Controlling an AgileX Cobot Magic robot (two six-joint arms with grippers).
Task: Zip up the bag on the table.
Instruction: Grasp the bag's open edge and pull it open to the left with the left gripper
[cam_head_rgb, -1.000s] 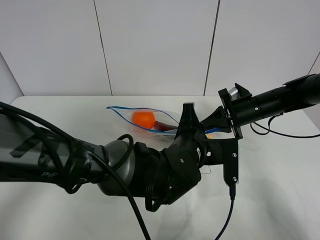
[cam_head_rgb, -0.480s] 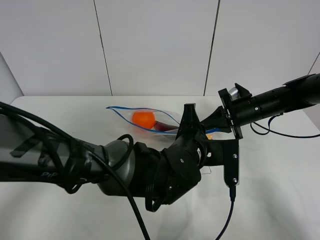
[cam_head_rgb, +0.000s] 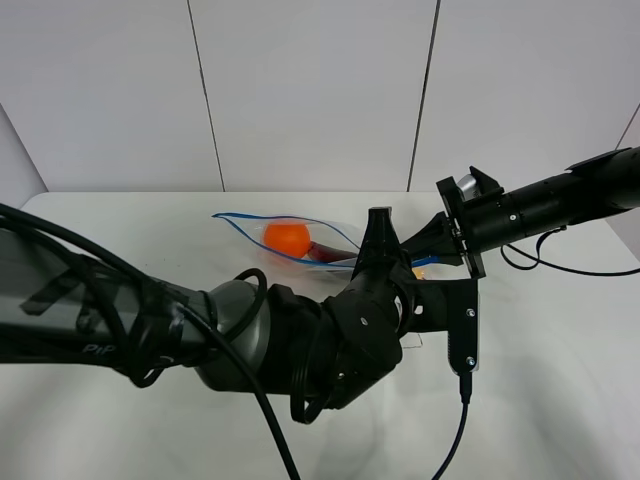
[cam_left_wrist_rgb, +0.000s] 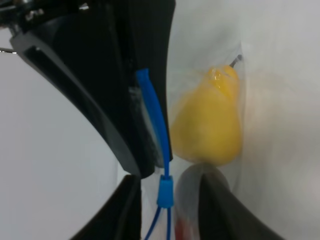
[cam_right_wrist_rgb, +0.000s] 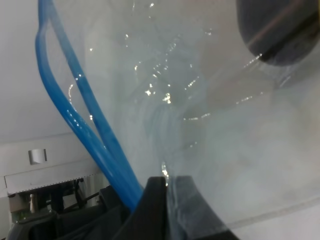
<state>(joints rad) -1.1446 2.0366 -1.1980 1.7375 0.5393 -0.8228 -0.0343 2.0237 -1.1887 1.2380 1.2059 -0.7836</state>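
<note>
The clear bag lies on the white table, its blue zip strip gaping open over an orange ball. In the left wrist view the blue slider sits on the strip beside a yellow pear-shaped item. My left gripper straddles the slider with its jaws apart and a gap on each side. My right gripper is shut on the bag's edge by the strip. It shows as the black jaws holding the strip's end. In the exterior view both grippers meet at the bag's right end.
My left arm fills the front of the exterior view and hides the bag's near side. Its camera bracket and a black cable hang over the table. White wall panels stand behind.
</note>
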